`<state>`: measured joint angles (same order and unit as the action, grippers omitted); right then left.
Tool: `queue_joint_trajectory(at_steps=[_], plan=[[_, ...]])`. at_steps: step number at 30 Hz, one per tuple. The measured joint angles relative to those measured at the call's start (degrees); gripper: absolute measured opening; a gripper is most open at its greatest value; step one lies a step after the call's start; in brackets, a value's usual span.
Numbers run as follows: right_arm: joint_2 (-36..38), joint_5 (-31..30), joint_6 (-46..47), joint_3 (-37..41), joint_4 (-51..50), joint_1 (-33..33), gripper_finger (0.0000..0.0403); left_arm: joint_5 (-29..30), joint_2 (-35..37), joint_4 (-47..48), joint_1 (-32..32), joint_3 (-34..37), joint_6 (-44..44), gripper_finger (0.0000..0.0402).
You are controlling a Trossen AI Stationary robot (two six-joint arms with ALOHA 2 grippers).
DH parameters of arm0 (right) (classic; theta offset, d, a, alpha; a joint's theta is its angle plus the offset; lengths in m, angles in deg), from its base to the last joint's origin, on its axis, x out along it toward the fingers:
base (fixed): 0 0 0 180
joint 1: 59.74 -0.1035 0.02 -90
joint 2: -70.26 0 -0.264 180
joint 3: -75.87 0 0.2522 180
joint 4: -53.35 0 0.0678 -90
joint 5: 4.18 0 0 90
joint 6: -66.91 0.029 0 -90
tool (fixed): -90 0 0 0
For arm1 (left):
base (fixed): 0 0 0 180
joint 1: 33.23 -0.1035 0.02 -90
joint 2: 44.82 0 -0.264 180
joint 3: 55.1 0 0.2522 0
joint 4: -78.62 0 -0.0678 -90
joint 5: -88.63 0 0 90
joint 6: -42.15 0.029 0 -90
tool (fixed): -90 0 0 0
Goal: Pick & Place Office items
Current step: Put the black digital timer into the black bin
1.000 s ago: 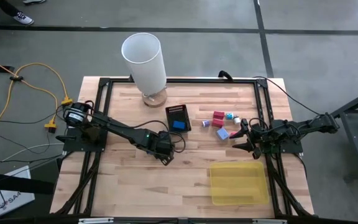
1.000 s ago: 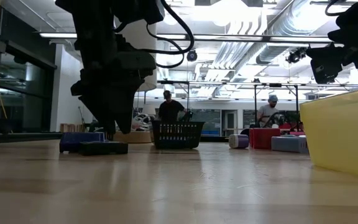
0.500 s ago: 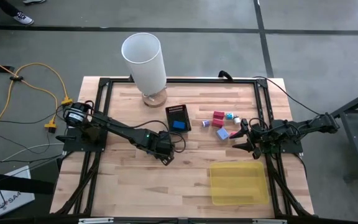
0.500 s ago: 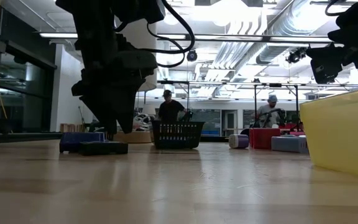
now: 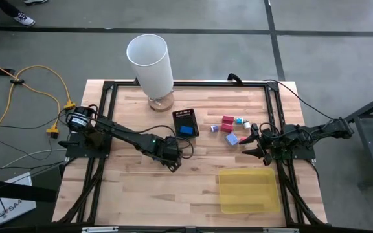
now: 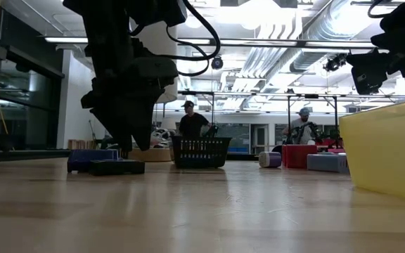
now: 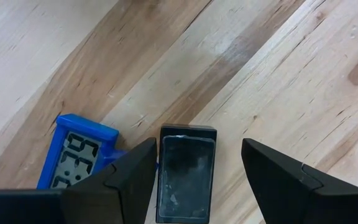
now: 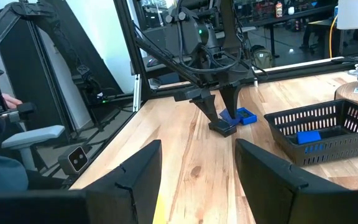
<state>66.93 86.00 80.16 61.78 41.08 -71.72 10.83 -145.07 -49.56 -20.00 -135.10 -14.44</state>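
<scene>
Now, left gripper (image 7: 194, 168) mid-desk, fingers open astride a black piece (image 7: 186, 172), blue clock (image 7: 73, 157) beside, right gripper (image 8: 197, 165) near right edge, open, empty.

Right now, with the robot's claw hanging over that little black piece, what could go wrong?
1. The left gripper has its open fingers on either side of the flat black rectangular piece. The blue block with a digit display lies right beside it, so a closing finger might bump or drag that along.

2. The black piece lies flat on the wooden table, so the fingers might slip off it.
</scene>
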Motion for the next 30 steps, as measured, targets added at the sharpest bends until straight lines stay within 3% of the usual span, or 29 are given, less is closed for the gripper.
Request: queue_joint_trajectory(at_steps=[30], plan=[[0.0, 0.0, 0.0, 0.0, 0.0, 0.0, 0.019, -0.4, 0.3, -0.9, 0.0, -0.1, 1.7, 0.0228]])
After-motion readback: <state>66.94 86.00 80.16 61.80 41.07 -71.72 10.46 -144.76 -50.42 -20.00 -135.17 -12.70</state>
